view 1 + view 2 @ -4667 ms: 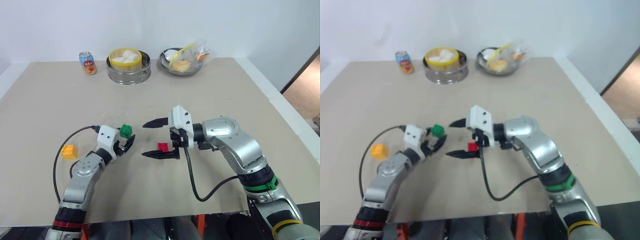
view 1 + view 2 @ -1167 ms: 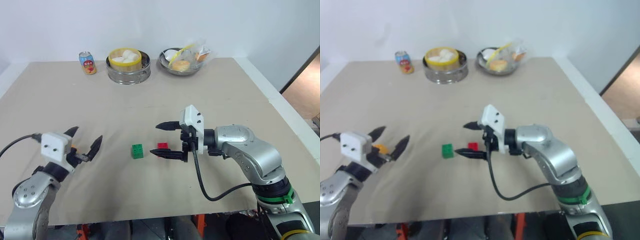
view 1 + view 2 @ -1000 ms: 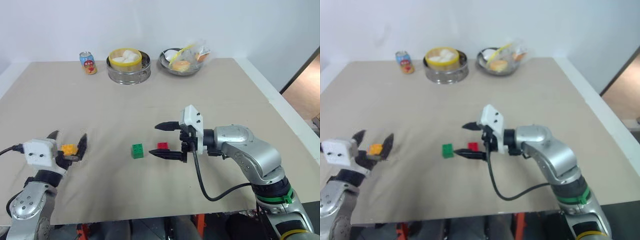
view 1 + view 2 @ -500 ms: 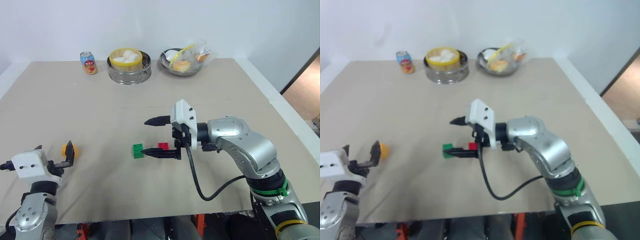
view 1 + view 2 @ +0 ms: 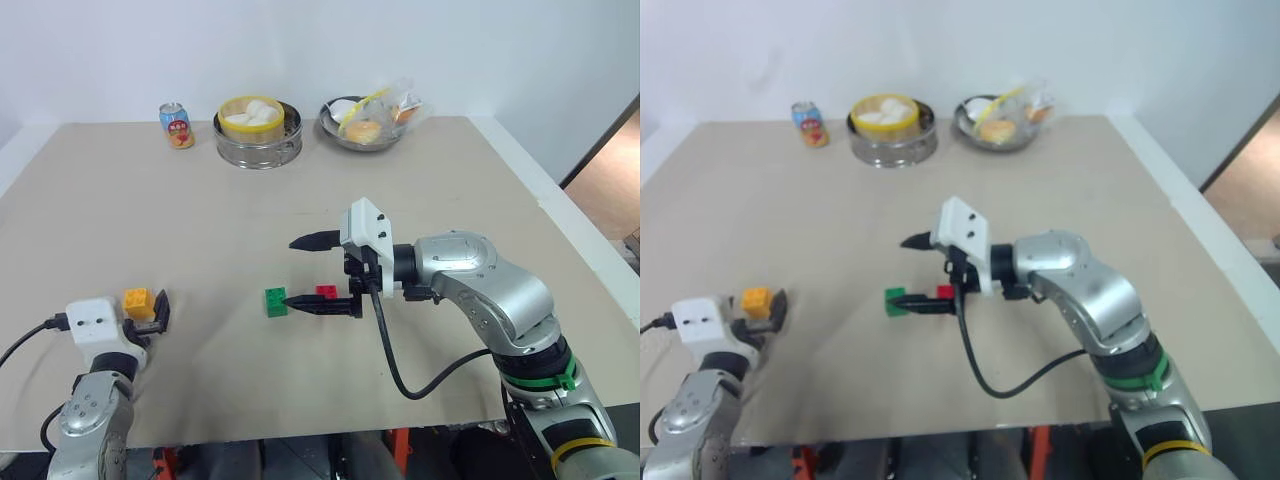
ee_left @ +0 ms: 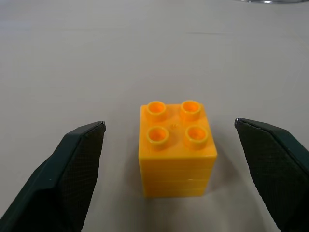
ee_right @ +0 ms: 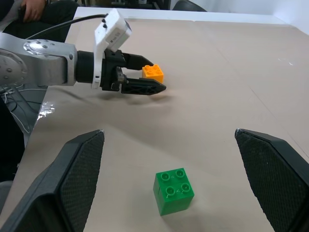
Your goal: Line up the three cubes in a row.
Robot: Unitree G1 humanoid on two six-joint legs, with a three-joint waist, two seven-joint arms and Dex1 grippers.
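1. The orange-yellow cube is the odd one out. It sits studs-up on the table way off on my left side, well apart from the other two, and right now it's between the fingers of my left claw. There's a gap on both sides, so nothing is touching it yet. The claw is spread but not gripping.

2. Why there? My guess is I'm straddling it low and level so I can pinch its flat sides and carry it over to the others.

3. The green cube and red cube are mid-table, near each other, already looking like the start of a row. The yellow one just needs to join them.

4. My right claw hangs over that pair with its fingers spread wide, holding nothing. The lower finger lies just in front of the red cube, its tip near the green one. It looks parked there to nudge or steady them, but that's a guess.

5. Compared with about a second ago, my left claw has dropped down from hovering above the yellow cube to table level around it. The fingers are still spread as wide as they were. Green and red haven't budged.

6. The soda can, steamer and food bowl at the far edge aren't involved.
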